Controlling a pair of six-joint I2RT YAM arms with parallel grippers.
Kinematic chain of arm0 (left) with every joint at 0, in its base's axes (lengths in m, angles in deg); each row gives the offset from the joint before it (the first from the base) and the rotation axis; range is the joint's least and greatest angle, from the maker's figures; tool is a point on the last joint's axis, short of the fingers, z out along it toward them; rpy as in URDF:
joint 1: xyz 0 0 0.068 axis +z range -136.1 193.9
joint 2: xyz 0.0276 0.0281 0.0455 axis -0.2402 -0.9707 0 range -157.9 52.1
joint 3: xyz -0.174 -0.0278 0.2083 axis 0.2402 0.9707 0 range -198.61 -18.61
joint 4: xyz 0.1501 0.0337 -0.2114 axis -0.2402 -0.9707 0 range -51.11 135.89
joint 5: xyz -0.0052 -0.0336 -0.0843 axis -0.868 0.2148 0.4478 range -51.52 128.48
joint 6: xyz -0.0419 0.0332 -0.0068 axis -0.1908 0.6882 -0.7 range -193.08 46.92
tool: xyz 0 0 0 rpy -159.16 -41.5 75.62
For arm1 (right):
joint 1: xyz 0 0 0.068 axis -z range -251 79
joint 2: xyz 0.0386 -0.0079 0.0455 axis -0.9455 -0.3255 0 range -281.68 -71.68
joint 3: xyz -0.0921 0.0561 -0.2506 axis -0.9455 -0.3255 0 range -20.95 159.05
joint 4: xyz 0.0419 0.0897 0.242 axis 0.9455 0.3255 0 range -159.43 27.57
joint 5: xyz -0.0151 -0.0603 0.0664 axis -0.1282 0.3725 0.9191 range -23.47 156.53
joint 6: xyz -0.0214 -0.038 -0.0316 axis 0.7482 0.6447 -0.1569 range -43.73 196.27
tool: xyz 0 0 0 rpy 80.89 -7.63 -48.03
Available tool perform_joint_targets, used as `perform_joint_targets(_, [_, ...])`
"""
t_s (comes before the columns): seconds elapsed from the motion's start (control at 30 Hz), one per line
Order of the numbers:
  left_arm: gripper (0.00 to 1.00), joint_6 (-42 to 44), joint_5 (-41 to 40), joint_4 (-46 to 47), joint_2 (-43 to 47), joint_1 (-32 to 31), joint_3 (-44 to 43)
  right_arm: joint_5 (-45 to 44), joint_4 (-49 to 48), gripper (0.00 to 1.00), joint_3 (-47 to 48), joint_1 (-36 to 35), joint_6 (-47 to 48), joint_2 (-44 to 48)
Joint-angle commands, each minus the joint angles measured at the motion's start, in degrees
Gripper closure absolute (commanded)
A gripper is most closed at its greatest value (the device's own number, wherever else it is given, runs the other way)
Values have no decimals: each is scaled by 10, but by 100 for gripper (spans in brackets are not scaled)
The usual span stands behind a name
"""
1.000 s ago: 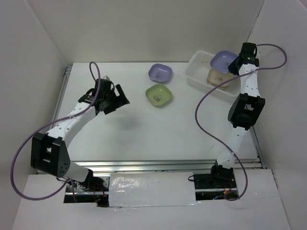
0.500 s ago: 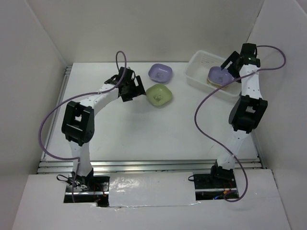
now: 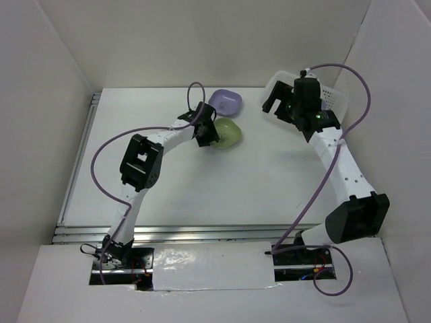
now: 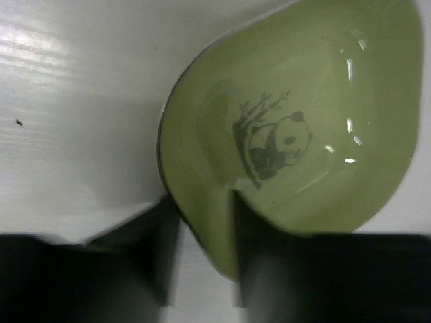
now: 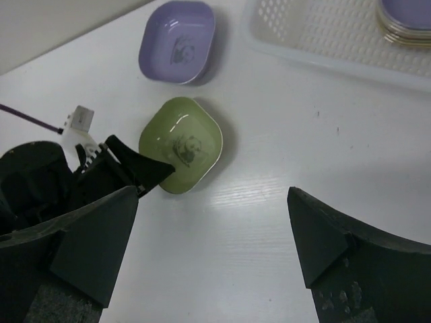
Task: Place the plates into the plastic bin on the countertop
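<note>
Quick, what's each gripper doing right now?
Left gripper: open, jaws astride the rim of the green plate.
Right gripper: open wide, holding nothing.

The left arm (image 3: 168, 138) and right arm (image 3: 340, 165) are presenting white tubular links joined by boxy black joint housings (image 3: 138, 161). A thin purple cable (image 3: 94, 165) is looping loosely along each arm. The left tool (image 4: 202, 256) and right tool (image 5: 215, 256) are carrying matte black wedge-shaped fingers (image 5: 87, 242).
</note>
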Motion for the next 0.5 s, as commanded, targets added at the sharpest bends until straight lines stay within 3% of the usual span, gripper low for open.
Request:
perform_joint_targets(0.0, [67, -19, -33, -64, -29, 2, -22, 2, -62, 0, -35, -38, -4, 20])
perform_joint_targets(0.03, [87, -19, -41, -72, -9, 0, -13, 30, -85, 0, -43, -46, 1, 19])
perform_joint_targets(0.07, [100, -18, -66, -78, 11, -3, 21, 57, -100, 0, -58, -54, 23, 10])
perform_joint_targets(0.23, [100, 35, -106, -17, 215, -39, 205, 125, -98, 0, -43, -74, 86, -96])
perform_joint_targets(0.33, [100, 64, -87, 9, 302, -42, 252, 161, -107, 1, -41, -80, 89, -158])
perform_joint_targets(0.47, [100, 91, -73, -8, 347, -40, 260, 183, -130, 7, -72, -120, 73, -177])
